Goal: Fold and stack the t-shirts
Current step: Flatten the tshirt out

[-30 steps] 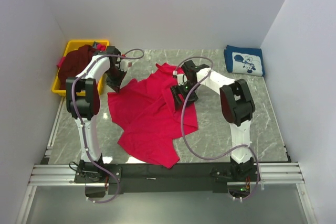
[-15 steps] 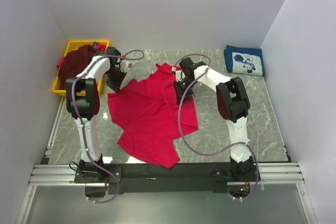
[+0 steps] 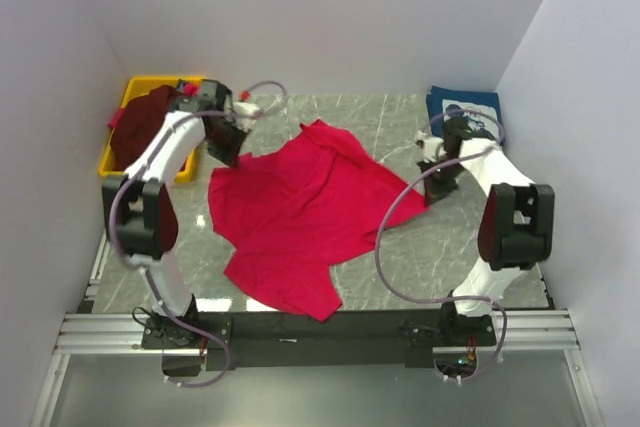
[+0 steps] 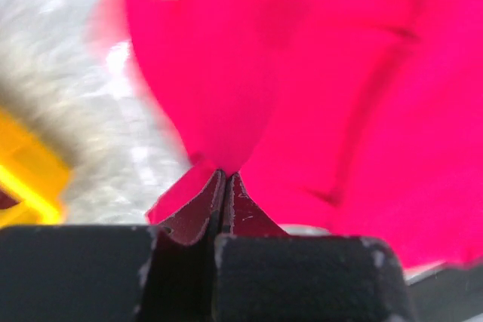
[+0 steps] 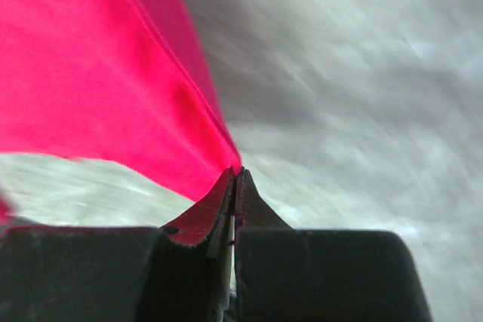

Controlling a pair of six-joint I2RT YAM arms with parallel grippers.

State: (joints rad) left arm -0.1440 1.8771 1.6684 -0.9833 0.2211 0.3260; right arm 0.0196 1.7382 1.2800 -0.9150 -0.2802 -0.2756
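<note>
The crimson-red t-shirt lies spread and rumpled across the middle of the marble table. My left gripper is shut on its left edge, near the yellow bin. In the left wrist view the jaws pinch red cloth. My right gripper is shut on the shirt's right corner, stretched out to the right. The right wrist view shows the jaws nipping the red hem. A folded navy t-shirt with white print lies at the back right. A dark maroon t-shirt is heaped in the bin.
The yellow bin stands at the back left, on the table top. White walls close in the left, back and right. Bare marble shows in front of the right gripper. Cables loop off both arms.
My right gripper has shut on the red shirt and swung right, pulling its folded-over right side open. The left gripper has shifted slightly back, still holding the cloth.
</note>
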